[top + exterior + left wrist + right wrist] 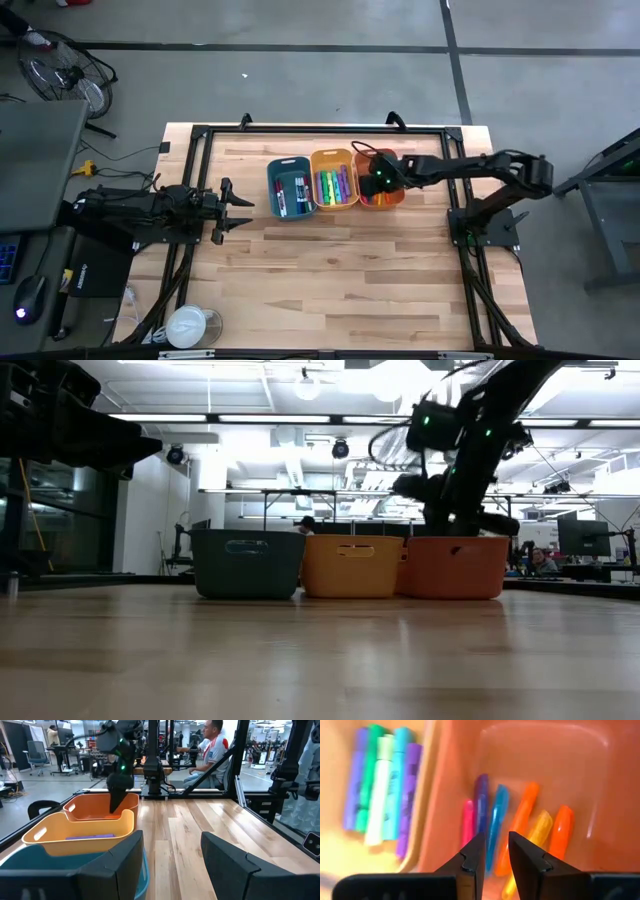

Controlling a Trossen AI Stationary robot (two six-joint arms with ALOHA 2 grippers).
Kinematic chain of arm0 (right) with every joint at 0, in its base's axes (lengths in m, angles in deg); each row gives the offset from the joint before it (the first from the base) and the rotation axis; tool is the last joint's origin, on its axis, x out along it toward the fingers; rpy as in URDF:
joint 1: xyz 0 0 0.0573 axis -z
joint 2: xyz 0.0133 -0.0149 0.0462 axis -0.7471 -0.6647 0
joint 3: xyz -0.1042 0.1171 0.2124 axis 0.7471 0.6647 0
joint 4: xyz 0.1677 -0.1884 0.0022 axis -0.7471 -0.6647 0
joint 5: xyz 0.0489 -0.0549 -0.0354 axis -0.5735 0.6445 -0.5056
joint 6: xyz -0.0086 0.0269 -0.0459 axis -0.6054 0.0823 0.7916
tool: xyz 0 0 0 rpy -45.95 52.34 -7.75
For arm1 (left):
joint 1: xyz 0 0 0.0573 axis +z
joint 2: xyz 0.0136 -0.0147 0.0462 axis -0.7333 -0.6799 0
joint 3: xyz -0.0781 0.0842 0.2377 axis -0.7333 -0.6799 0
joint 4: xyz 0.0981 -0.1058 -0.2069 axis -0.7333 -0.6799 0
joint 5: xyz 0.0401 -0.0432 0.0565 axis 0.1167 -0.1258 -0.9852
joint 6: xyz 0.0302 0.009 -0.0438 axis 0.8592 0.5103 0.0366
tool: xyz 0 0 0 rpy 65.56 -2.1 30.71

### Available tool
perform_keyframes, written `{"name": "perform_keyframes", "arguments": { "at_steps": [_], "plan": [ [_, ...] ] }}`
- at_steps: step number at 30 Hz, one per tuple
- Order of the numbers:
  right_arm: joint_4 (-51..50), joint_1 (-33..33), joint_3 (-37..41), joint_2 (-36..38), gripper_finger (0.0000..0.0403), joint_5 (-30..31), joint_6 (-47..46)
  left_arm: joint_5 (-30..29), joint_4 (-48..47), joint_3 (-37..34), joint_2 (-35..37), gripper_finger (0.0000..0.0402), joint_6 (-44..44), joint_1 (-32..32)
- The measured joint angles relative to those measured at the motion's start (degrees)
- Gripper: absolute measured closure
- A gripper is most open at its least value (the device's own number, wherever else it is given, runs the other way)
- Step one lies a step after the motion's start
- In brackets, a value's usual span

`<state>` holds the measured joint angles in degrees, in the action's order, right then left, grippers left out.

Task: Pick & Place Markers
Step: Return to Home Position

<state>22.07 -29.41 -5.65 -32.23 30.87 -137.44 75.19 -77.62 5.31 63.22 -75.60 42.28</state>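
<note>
Three bins stand side by side at the table's far middle: a teal bin (290, 190), a yellow-orange bin (334, 182) and an orange bin (392, 198). Several markers (522, 815) lie flat on the orange bin's floor: pink, purple, blue, orange and yellow. More markers (382, 790) lie in the yellow-orange bin, and a few lie in the teal one. My right gripper (496, 851) slants down into the orange bin above its markers, its fingers slightly apart with nothing between them. My left gripper (238, 210) waits open and level at the table's left.
A black frame (200, 135) runs round the table's edges. A white round object (190, 325) sits at the near left corner. Bare wood (340, 280) stretches across the table's near half. People show in the room beyond the table.
</note>
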Motion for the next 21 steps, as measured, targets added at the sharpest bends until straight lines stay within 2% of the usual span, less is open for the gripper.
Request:
{"name": "perform_keyframes", "arguments": {
  "at_steps": [8,14,19,21],
  "plan": [
    [-3.6,-5.0,0.0,12.5,0.0329,3.9,7.1,0.0,0.0,0.0,0.0,0.0204,0.0,0.0],
    [-5.3,-13.6,0.0,22.3,0.0329,5.1,16.6,0.0,0.0,0.0,0.0,0.0204,0.0,0.0],
    [-6.0,-21.0,0.2,28.5,0.0329,8.9,24.7,0.0,0.0,0.0,0.0,0.0204,0.0,0.0],
    [-3.2,-23.1,2.4,31.4,0.0329,10.4,26.2,0.0,0.0,0.0,0.0,0.0204,0.0,0.0]
  ]
}}
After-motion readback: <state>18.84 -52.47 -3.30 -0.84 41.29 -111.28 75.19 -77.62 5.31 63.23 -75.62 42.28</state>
